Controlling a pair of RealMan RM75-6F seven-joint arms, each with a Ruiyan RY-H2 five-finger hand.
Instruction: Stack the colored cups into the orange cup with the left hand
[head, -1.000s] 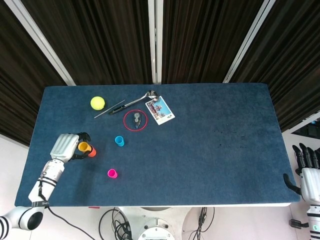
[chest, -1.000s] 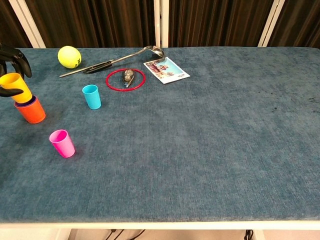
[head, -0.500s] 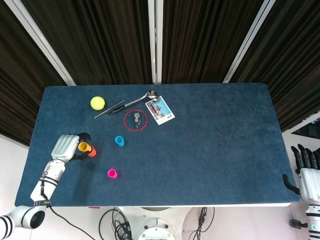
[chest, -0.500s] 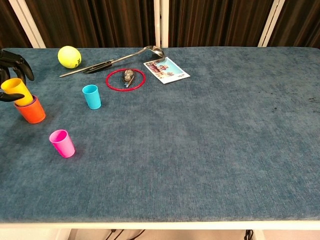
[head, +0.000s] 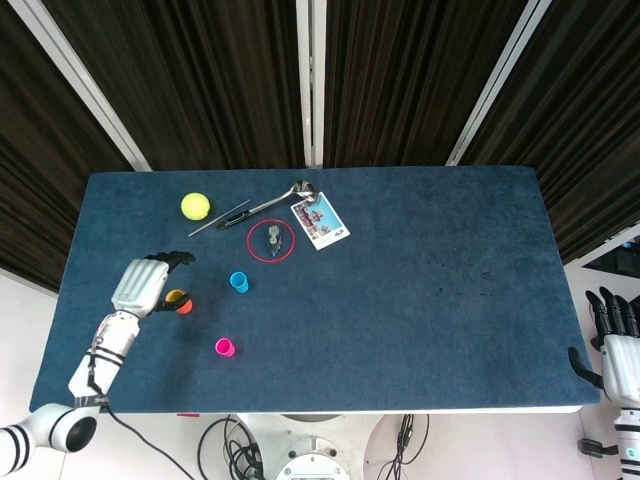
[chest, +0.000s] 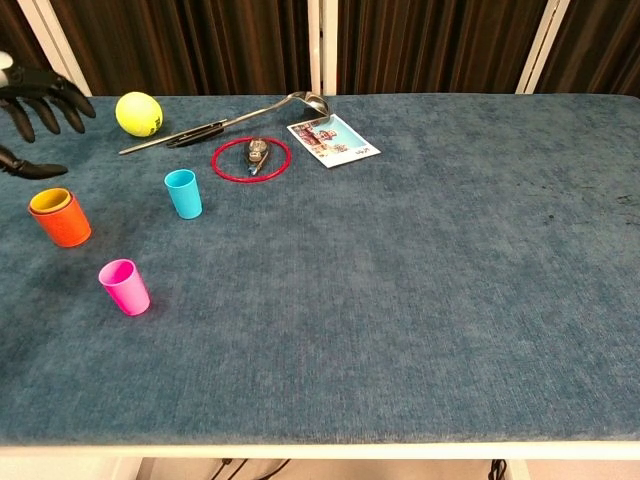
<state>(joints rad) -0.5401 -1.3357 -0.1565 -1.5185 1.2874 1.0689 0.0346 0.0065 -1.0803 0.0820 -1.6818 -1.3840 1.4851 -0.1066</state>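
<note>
Left hand: my left hand (chest: 35, 100) hovers above and just behind the orange cup, fingers spread and holding nothing.
Right hand: the right hand (head: 615, 335) hangs off the far right edge of the table (head: 420, 300), well apart from every cup; its fingers look loosely straight with nothing in them, so I read it as released.
Orange cup: the orange cup (chest: 62, 222) stands upright near the left edge, with the yellow cup (chest: 50, 199) nested inside it so only its rim shows.
Blue cup: the blue cup (chest: 183, 193) stands upright, mouth up, to the right of the orange stack and a little further from me.
Pink cup: the pink cup (chest: 125, 286) stands upright nearer to me, to the right of the stack.
Key relation: both loose cups lie to the right of my left hand, long axes vertical; the blue one sits at about the depth of my fingers, so I judge it the easier next pick (the pink calls for pulling the hand back toward me).
Nearer hand: the left by a wide margin, as the task asks.
Other things: a yellow ball (chest: 138, 113), a spoon (chest: 285, 102), a red ring (chest: 217, 170) and a picture card (chest: 333, 139) lie at the back.
Writing: the card carries print too small for me to read; I see no brand on the cups.
</note>
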